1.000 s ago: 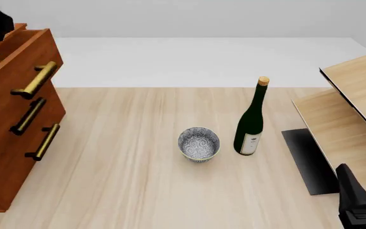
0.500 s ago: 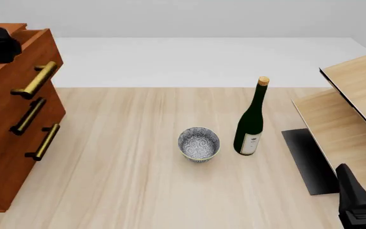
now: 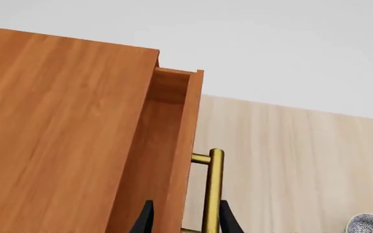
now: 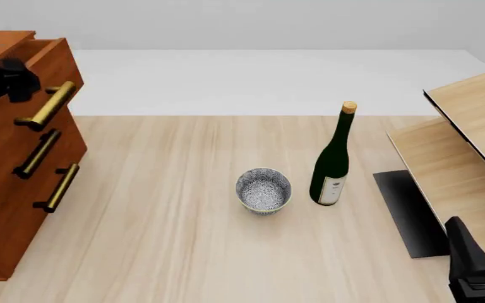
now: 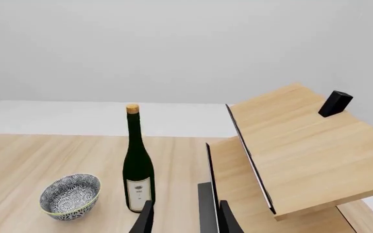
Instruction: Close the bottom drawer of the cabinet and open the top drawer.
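The left gripper [image 3: 185,222], fingers apart, straddles the front panel and brass handle [image 3: 213,189] of the pulled-out top drawer [image 4: 25,76] on the cabinet [image 4: 7,189], whose bottom drawer [image 4: 32,208] below it sits flush.

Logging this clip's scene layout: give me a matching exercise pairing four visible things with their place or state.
Things:
1. dark green glass wine bottle
2. blue-patterned ceramic bowl
3. top reddish-brown wooden drawer
4. left end effector

Places or states:
A. slightly pulled out
B. upright, right of the bowl
C. near the top brass handle
D. on the table, left of the bottle

Pairs: 1-B, 2-D, 3-A, 4-C
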You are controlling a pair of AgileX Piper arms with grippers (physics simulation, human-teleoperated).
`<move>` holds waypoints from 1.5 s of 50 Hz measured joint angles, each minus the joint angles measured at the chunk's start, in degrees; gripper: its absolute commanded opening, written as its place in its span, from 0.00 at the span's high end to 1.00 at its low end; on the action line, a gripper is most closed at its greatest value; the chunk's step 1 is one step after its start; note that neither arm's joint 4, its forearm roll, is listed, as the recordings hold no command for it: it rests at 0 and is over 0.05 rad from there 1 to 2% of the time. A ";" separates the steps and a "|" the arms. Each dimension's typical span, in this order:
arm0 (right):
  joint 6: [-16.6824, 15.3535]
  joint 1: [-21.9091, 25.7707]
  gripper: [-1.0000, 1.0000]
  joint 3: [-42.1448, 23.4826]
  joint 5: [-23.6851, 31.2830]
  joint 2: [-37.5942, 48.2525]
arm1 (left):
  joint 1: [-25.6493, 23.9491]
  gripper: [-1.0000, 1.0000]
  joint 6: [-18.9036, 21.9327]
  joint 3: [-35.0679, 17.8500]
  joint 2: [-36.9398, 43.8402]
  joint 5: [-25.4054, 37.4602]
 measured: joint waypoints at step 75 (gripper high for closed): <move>0.04 -0.24 0.00 -0.04 0.00 0.07 | -14.31 0.00 -9.31 4.19 -0.18 -3.90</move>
